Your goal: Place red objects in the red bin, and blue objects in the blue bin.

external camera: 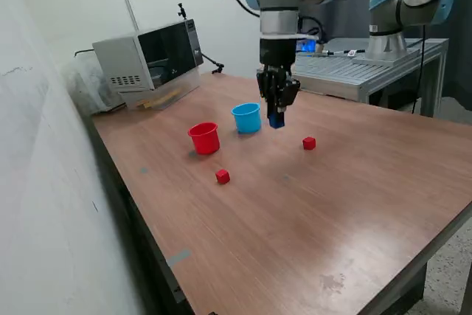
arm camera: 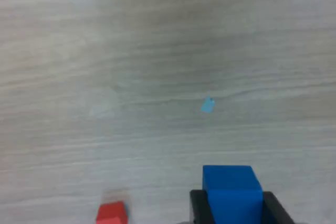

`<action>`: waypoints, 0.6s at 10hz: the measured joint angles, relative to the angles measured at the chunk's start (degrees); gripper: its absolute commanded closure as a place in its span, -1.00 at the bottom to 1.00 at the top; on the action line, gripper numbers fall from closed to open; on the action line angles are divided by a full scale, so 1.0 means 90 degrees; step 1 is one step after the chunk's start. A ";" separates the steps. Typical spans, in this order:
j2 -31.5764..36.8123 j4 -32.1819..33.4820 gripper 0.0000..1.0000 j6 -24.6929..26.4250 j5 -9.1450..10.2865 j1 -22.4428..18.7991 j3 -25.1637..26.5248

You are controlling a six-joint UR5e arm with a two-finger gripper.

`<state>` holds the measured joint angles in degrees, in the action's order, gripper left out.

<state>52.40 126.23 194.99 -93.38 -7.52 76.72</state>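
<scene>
Claw (external camera: pixel 276 119) raised above the surface (external camera: pixel 310 212), closed on a dark blue cube (external camera: pixel 276 120) pinched between both fingers (arm camera: pixel 198 208); cube clear of the wood. Landmark taken as the blue cup (external camera: pixel 247 118).

- Held blue cube: just beside the blue cup, on the exterior view's right of it, higher than the cup's rim. Not over the cup mouth.
- Red cup (external camera: pixel 204 138): upright, near the blue cup, on the exterior view's left and slightly toward the camera; not touching it.
- Red cube A (external camera: pixel 309 143): on the surface, on the exterior view's right of the blue cup, beyond the claw.
- Red cube B (external camera: pixel 223 176): on the surface, toward the camera from the blue cup, nearer the red cup.
- Contents of both cups: cannot tell.

Wrist view: blue cube (arm camera: pixel 231 188) filling the gap between the dark fingers, one red cube (arm camera: pixel 111 213) blurred at frame edge, small light-blue fleck (arm camera: pixel 208 105) on the wood grain.

Microwave (external camera: pixel 150 54) at the far edge of the surface, well apart from the blue cup.
</scene>
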 measured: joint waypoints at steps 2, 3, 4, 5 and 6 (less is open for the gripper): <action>0.0578 -0.0036 1.00 -0.0107 0.0003 0.0084 0.0530; 0.0787 -0.0048 1.00 -0.0144 0.0003 0.0296 0.0779; 0.0947 -0.0086 1.00 -0.0166 0.0002 0.0635 0.1016; 0.1053 -0.0140 1.00 -0.0224 -0.0001 0.1033 0.1212; 0.1114 -0.0181 1.00 -0.0326 -0.0006 0.1421 0.1357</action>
<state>62.43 124.60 192.05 -93.43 5.27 88.93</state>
